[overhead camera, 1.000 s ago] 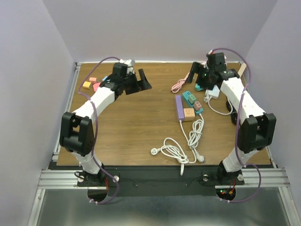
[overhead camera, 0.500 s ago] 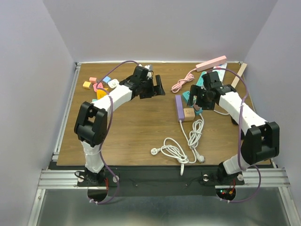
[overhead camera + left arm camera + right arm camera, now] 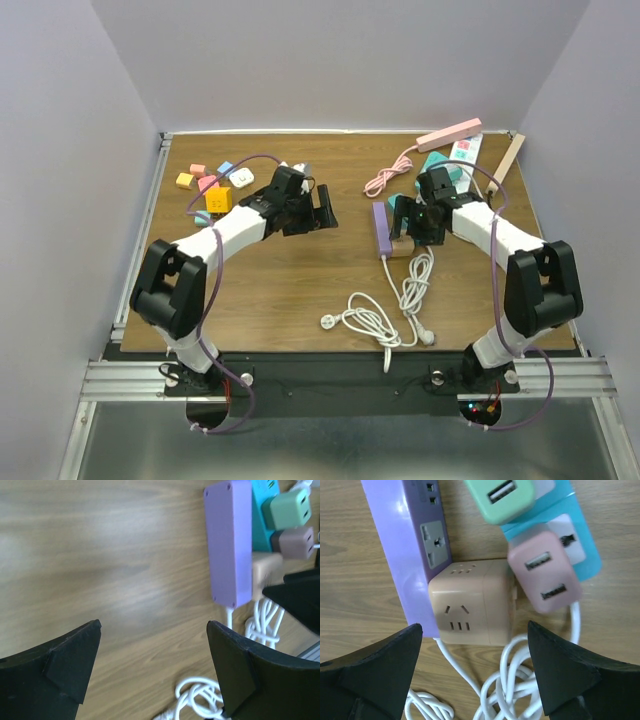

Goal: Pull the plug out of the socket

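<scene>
Crowding the tan cube plug (image 3: 472, 602) — pink adapter (image 3: 545, 572), green adapter (image 3: 502, 497), white cable (image 3: 575, 620).

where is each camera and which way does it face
top external: above and behind the robot, looking down on the table; left arm and right arm show.
left wrist: facing down at the purple power strip; left gripper open.
right wrist: over the beige cube adapter; right gripper open.
shared: both wrist views show strip and cube.
</scene>
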